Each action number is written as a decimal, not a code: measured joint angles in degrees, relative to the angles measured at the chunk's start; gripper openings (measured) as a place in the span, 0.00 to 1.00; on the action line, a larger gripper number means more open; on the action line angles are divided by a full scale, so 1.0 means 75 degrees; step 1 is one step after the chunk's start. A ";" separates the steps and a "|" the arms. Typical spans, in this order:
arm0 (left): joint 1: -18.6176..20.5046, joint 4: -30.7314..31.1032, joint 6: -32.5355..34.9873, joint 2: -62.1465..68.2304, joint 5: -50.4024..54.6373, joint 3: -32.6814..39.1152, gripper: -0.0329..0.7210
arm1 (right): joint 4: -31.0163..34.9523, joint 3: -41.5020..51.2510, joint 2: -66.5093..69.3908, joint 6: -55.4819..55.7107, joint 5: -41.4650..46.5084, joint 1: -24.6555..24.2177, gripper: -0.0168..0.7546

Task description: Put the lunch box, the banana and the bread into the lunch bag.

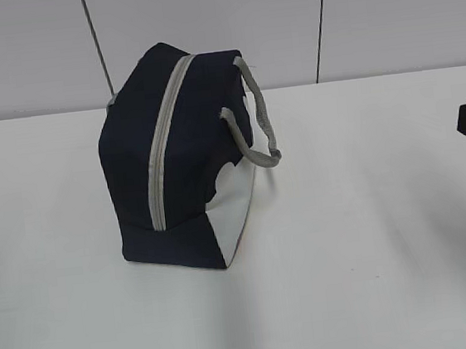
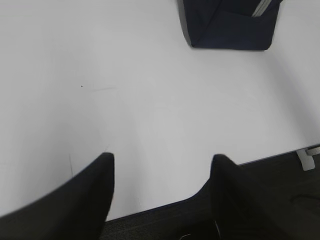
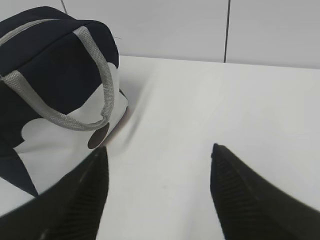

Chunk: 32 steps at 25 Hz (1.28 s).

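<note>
Only the zipped lunch bag (image 1: 183, 159) shows; both claws, left (image 2: 161, 172) and right (image 3: 157, 167), spread, empty.

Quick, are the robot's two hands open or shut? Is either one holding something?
Left gripper: open, holding nothing, above bare table.
Right gripper: open, holding nothing, well to the right of the lunch bag.

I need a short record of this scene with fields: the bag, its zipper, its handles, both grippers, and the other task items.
bag: lunch bag stands on the white table
zipper: grey zipper looks closed along the top
handles: grey handles hang on the white side
left gripper: open, empty, above bare table
right gripper: open, empty, well away from the bag
lunch box, banana, bread: not visible in any view
</note>
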 joint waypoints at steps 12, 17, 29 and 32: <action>0.0000 0.0007 0.0000 0.0000 -0.0003 0.0000 0.61 | 0.8764 0.0152 0.0077 -0.9283 0.1807 0.0129 0.64; 0.0000 0.0007 0.0000 0.0000 -0.0003 0.0000 0.61 | 1.2385 -0.0470 0.0041 -1.3176 0.3911 0.0557 0.64; 0.0000 0.0007 0.0000 0.0000 -0.0009 0.0000 0.61 | 1.3311 -0.1680 -0.1388 -1.4165 0.7583 0.0634 0.63; 0.0000 0.0007 0.0000 0.0000 -0.0009 0.0000 0.61 | 1.3311 -0.1680 -0.2026 -1.4165 0.8160 0.0561 0.63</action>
